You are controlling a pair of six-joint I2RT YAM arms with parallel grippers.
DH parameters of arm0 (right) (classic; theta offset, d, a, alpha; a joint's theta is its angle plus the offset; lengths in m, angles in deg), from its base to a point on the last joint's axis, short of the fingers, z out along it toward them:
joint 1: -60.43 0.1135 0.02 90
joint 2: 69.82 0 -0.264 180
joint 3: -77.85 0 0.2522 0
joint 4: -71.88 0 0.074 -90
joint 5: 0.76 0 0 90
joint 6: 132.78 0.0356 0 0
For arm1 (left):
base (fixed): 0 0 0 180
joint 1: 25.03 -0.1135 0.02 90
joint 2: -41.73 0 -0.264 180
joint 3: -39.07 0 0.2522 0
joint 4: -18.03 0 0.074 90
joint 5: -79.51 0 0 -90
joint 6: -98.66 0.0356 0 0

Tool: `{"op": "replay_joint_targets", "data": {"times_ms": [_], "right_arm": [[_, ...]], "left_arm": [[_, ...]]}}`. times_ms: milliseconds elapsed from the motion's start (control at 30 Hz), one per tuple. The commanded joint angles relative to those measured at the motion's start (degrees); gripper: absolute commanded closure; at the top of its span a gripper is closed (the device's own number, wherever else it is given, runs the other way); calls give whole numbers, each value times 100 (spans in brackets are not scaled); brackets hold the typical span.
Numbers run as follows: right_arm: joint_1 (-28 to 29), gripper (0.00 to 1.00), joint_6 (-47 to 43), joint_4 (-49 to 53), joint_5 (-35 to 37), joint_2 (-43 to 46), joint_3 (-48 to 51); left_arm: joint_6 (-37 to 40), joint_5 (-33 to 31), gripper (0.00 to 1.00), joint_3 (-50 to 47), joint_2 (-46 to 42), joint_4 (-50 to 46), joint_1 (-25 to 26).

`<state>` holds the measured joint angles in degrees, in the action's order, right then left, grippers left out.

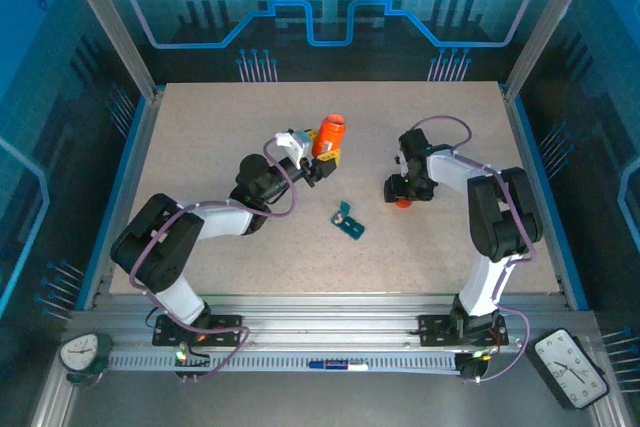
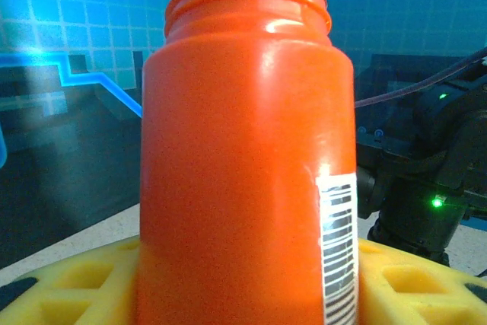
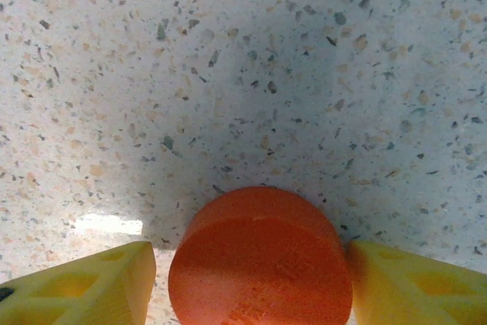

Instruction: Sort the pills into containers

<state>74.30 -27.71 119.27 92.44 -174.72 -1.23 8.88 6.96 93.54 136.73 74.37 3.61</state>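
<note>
Between the arms on the desk (image 1: 200, 137) lies the teal pill box (image 1: 347, 221). Clenched left fingers (image 2: 68, 287) hold the uncapped orange bottle (image 1: 330, 134); the right fingers (image 3: 84, 287) flank its cap (image 3: 260, 264) (grip unclear). Opening looks finished; next comes lifting the cap towards the bottle to close it.

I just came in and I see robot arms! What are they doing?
The left pincer is holding an orange bottle with its cap off. The right pincer is down on the table with the orange cap between its fingers; I can't tell if it is squeezing it. A small teal pill box lies on the table between the arms, with nothing touching it.
</note>
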Motion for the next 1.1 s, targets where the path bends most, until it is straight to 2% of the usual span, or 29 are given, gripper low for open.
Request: {"op": "replay_joint_targets", "data": {"times_ms": [0, 300, 633, 1067], "right_arm": [[54, 36, -74, 112, 115, -129, -38], [46, 54, -84, 141, 33, 12, -149], [16, 56, 21, 558, -555, 347, -1187], [-288, 58, 192, 1197, -1613, 56, -3051]], "left_arm": [[-93, 197, 100, 189, 69, 443, -45], [-121, 429, 100, 365, 343, 372, -101], [21, 648, 100, 966, 1244, 511, -167], [1018, 829, 100, 1679, 2309, 448, -202]]}}
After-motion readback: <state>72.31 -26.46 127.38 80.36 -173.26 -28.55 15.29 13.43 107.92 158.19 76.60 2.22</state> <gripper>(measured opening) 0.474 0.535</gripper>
